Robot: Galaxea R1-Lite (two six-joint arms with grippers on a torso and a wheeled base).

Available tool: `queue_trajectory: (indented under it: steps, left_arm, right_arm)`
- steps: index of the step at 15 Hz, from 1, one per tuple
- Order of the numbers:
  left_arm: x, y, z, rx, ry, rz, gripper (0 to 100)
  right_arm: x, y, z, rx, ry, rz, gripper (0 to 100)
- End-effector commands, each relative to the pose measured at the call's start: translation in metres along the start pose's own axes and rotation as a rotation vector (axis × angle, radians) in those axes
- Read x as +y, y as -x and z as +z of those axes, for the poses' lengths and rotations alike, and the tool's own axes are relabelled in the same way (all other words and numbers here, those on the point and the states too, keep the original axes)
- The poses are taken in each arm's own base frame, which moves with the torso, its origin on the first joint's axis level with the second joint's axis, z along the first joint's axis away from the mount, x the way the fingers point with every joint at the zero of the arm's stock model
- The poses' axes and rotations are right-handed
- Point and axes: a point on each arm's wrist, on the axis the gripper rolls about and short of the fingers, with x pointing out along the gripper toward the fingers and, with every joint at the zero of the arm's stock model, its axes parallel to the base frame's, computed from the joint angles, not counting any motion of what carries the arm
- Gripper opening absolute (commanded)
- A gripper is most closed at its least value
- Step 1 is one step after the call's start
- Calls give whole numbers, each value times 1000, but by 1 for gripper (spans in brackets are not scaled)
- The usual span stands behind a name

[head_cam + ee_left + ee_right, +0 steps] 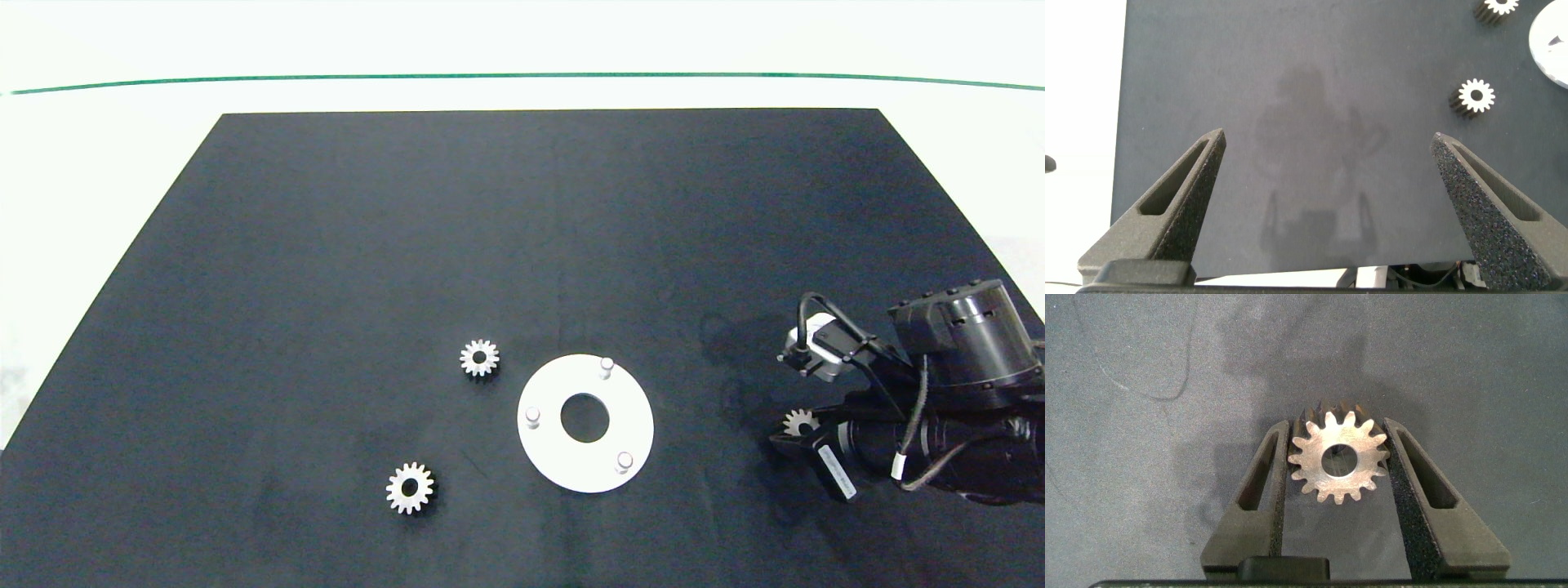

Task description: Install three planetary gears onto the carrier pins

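Observation:
One planetary gear (pixel 1337 457), silver with pointed teeth, sits between my right gripper's (pixel 1337 426) fingers, which press its teeth on both sides. From above, this gear (pixel 800 422) shows partly under the right gripper (pixel 793 431), to the right of the white disc (pixel 571 472). The three carrier pins (pixel 606 367), (pixel 532 416), (pixel 624 461) stand bare on the disc. Two more gears lie flat on the mat left of the disc: one (pixel 479 358) close by, one (pixel 410 487) nearer the front. My left gripper (pixel 1327 135) hangs open over bare mat, away from those gears (pixel 1476 96).
A dark mat (pixel 326 269) covers the table, with white table surface around it and a green line (pixel 522 76) at the far side. The disc's edge (pixel 1552 37) shows in a corner of the left wrist view.

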Motion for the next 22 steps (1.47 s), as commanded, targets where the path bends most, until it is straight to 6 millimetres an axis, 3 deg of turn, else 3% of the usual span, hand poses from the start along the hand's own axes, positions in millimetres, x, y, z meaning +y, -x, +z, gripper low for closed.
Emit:
queue_trajectory:
  steps: [1,5,10,13,16,22]
  left_arm:
    - [0,0,0,2,-1,1,100]
    - [0,1,1,-6,-1,1,100]
    - [0,1,1,-6,-1,1,100]
    - [0,2,1,-10,-1,3,100]
    - [0,2,1,-10,-1,3,100]
    - [0,4,4,-24,0,5,100]
  right_arm:
    - [0,-1,-1,9,3,2,22]
    - [1,9,1,-21,8,4,13]
    - [7,69,5,-93,59,41,10]
    - [14,85,12,-148,96,73,10]
    - [37,83,19,-116,189,126,10]
    - [93,47,52,-58,334,194,10]
